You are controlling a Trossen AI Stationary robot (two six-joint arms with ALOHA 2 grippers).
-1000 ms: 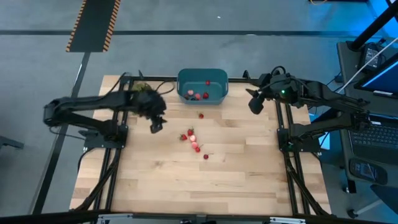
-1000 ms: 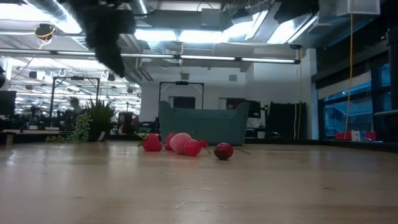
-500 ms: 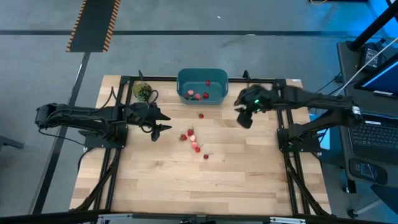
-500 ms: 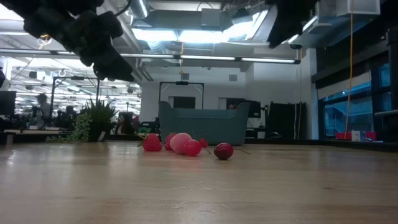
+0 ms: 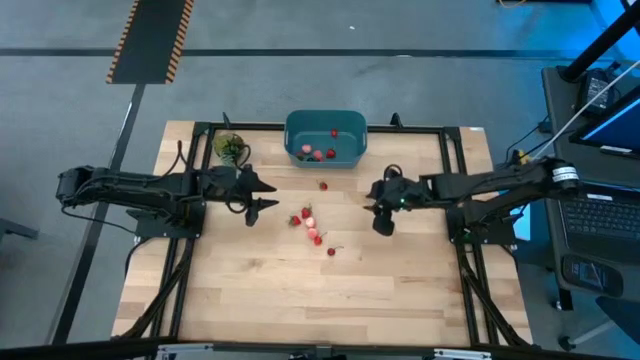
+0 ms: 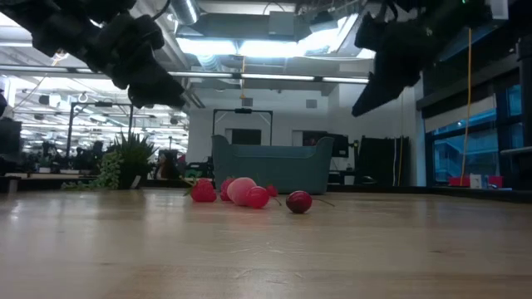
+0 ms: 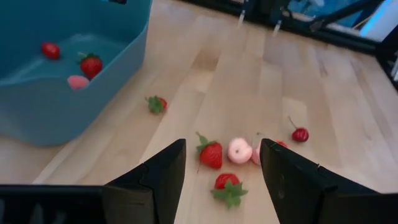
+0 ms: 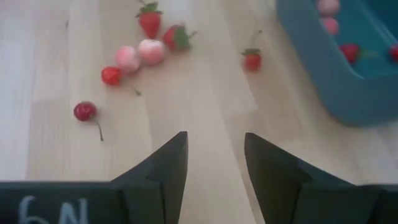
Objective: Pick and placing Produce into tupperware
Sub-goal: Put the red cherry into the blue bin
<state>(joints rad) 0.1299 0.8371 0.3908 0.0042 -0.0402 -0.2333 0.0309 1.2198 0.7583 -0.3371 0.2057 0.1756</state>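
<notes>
Tub [image 5: 300, 125]: one, teal, at the table's [image 5: 400, 290] far edge, centre.

Produce in tub [image 7: 91, 64]: I count four from my feeds, two red and two pink.

Produce on table [image 8: 149, 51]: I count seven; one strawberry lies alone near the tub, six are clustered mid-table, including two pink pieces and two cherries with stems.

Plant [image 5: 229, 147]: one, left of the tub.

Left gripper [image 5: 263, 203]: left of the cluster, fingers apart, empty.

Right gripper [image 5: 376, 201]: right of the cluster, fingers apart, empty.
</notes>
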